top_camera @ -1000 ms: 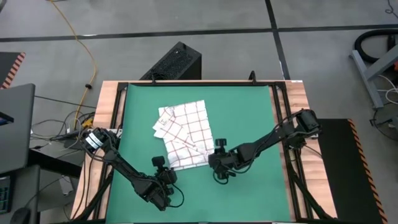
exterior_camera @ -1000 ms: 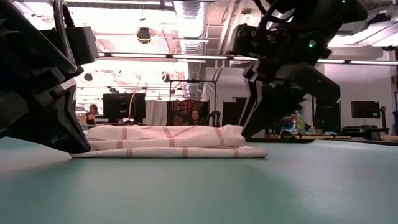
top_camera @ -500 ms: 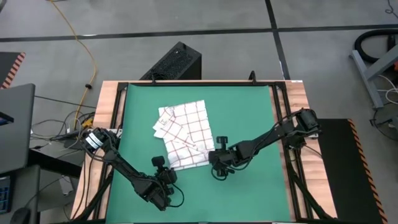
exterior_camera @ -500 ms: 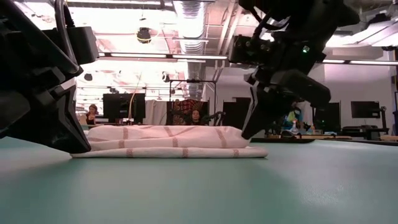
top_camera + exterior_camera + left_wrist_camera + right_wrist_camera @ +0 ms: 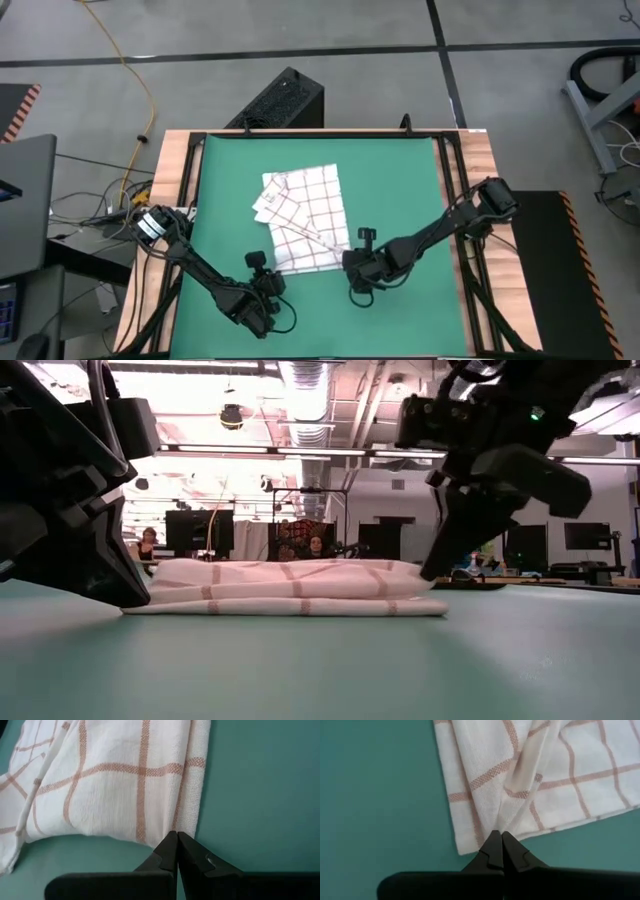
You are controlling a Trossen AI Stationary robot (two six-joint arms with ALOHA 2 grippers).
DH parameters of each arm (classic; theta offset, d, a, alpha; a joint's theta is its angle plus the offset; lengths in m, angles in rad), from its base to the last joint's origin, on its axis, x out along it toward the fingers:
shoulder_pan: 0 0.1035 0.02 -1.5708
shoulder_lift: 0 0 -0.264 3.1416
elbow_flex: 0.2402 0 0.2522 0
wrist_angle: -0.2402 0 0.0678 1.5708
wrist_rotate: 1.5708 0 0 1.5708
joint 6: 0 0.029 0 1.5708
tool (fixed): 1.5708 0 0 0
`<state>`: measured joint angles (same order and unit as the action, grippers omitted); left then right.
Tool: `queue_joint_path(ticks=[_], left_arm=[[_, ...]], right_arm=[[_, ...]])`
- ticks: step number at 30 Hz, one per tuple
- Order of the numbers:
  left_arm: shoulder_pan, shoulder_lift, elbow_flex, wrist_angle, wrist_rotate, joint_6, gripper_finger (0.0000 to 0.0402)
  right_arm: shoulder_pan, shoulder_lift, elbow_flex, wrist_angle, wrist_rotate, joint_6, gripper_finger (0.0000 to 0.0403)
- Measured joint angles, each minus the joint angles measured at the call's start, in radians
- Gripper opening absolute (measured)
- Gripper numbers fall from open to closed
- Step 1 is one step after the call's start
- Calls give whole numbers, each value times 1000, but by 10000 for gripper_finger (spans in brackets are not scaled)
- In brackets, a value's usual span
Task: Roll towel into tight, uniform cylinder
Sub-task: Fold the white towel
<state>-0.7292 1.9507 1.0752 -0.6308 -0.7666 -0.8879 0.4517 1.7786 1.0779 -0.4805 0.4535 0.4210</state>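
Observation:
The towel, white with red-brown checks, lies folded in flat layers on the green mat. In the low view it shows as a low stack. My left gripper is shut at the towel's near left corner, and its shut tips meet the cloth's edge. My right gripper is shut at the near right corner, with its tips at the cloth. My left gripper pinches the towel's near edge beside the folded side between its two fingertips. It comes slanting down from the near side. The cloth lies flat on the mat; how many layers it has, I cannot tell. My right gripper pinches the towel's near edge close to the corner between its fingertips, slanting down from the near right. Creases in the cloth run together toward the tips. The rest of the towel lies on the mat.
Bare green mat lies to the right and left of the towel. A black box stands on the floor beyond the table's far edge. The wooden table rim frames the mat. People sit in the room behind.
My right gripper has shut on the towel's near right corner and gone toward the table's right edge, rolling its wrist. The towel's near part has slid with it and spread to the right. My left gripper has kept still.

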Motion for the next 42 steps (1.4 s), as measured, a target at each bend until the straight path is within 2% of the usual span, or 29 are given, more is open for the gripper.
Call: queue_joint_path(ticks=[6,16,26,36,42], left_arm=[[0,0,0,-3,0,0,0],[0,0,0,-1,1,-13,0],[0,0,0,2,1,-14,0],[2,0,0,20,0,-16,0],[3,0,0,20,-1,-16,0]], right_arm=[[50,0,-2,30,27,24,1],[101,0,-2,101,21,48,0],[137,9,-27,106,-8,147,0],[154,10,-26,160,-86,101,0],[149,84,-24,242,-157,48,0]])
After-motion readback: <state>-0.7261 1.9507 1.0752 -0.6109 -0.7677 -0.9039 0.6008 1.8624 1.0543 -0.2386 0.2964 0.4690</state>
